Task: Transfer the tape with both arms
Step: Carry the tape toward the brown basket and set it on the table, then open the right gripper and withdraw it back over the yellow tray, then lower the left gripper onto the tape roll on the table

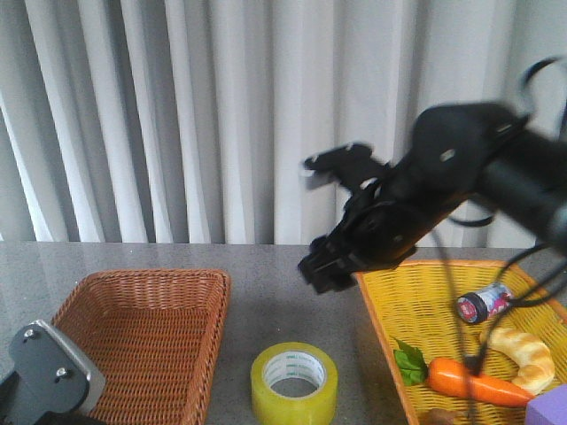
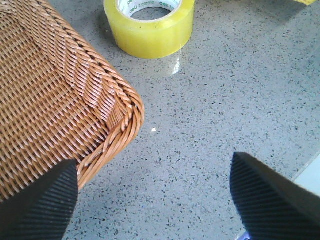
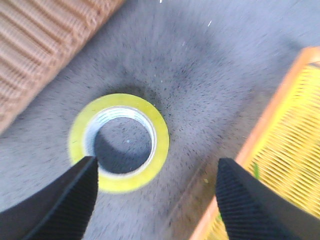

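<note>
Right claw (image 3: 155,200): fingers apart, nothing between them, held in the air above the bench (image 1: 266,266). The tape (image 3: 119,142) lies flat below it, hole upward; in the right wrist view one fingertip (image 3: 75,192) overlaps the roll's rim and the other overlaps the yellow basket's rim. The front view shows the right claw (image 1: 321,270) blurred, high above the tape (image 1: 294,382) and near the yellow basket's rim (image 1: 376,305).

Left claw (image 2: 155,197): fingers apart, empty, over bare bench just beside the rounded corner of the brown basket (image 2: 55,100); the tape (image 2: 149,25) sits well ahead of it, apart from the basket edge. In the front view only the left arm's grey plate (image 1: 53,372) shows, at the brown basket's (image 1: 142,336) near corner.

Open bench lies between the two baskets, the tape standing in that gap. Only the front view shows the yellow basket's contents: a carrot (image 1: 474,381), a croissant (image 1: 523,354) and a small jar (image 1: 483,304).
</note>
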`<state>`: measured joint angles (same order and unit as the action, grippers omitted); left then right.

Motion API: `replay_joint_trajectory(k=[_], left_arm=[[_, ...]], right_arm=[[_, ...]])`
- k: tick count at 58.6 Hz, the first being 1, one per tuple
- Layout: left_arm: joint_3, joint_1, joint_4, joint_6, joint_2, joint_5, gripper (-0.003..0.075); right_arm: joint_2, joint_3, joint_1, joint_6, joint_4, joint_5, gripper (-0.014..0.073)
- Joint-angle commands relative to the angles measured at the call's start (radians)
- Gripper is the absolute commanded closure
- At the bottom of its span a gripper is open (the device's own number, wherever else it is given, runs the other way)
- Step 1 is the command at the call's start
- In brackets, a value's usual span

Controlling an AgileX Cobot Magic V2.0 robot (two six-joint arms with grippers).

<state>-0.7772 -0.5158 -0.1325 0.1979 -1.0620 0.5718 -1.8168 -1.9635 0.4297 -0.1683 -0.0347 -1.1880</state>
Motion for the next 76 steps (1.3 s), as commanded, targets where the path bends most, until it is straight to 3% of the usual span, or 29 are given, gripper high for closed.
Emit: replay_joint_trajectory(k=[1,20,43,57,69,76], left_arm=[[-0.031,-0.007,-0.013,-0.001,0.011,-0.059,0.0134],[-0.031,-0.007,-0.013,-0.001,0.011,-0.059,0.0134],[-0.031,-0.007,-0.013,-0.001,0.011,-0.060,0.0134],[-0.031,-0.007,-0.014,-0.001,0.011,-0.064,0.0134],[-0.037,-0.007,-0.013,0.006,0.002,-0.119,0.0134],[-0.096,-0.008,-0.015,0.053,-0.054,-0.083,0.0134]], right_arm=[[0.143,0.040,-0.005,0.015,0.007,0.033,0.0109],[0.535,0.564,-0.005,0.109,0.119,0.263,0.0138],[0.918,1.110,-0.005,0.163,0.102,0.487,0.0138],[1.061,1.259,-0.005,0.180,0.103,0.582,0.0138],[1.095,1.266,-0.005,0.179,0.109,0.588,0.0138],[1.095,1.266,-0.005,0.179,0.109,0.588,0.0138]])
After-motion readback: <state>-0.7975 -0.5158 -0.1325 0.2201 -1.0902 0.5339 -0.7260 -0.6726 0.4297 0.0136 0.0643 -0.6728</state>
